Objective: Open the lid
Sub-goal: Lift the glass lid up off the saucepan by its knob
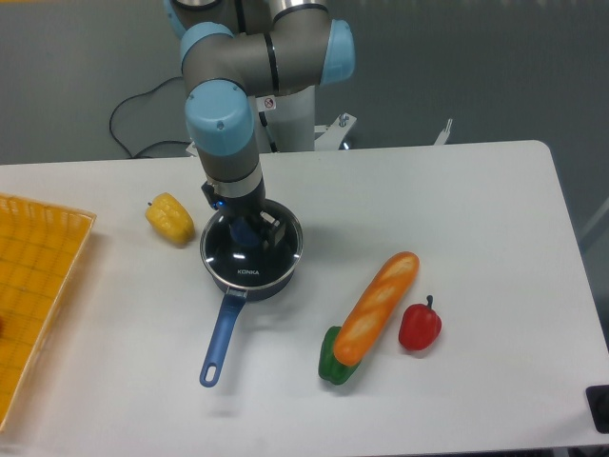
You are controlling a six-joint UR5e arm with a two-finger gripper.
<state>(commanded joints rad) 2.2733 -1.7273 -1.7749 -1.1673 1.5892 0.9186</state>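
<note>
The round glass lid (249, 255) with a metal rim and white "KONKA" lettering sits on the dark blue long-handled saucepan (221, 338) at the middle left of the table. Its blue centre knob (248, 235) shows just under my gripper (249, 228). The gripper points straight down onto the lid's centre, with its fingers on either side of the knob. The arm's wrist hides most of the fingers, so I cannot tell whether they press on the knob. The lid lies flat on the pan.
A yellow pepper (170, 218) lies left of the pan. A yellow basket (38, 286) is at the left edge. A bread loaf (377, 307) rests over a green pepper (333, 367), with a red pepper (420, 326) beside it at the right front.
</note>
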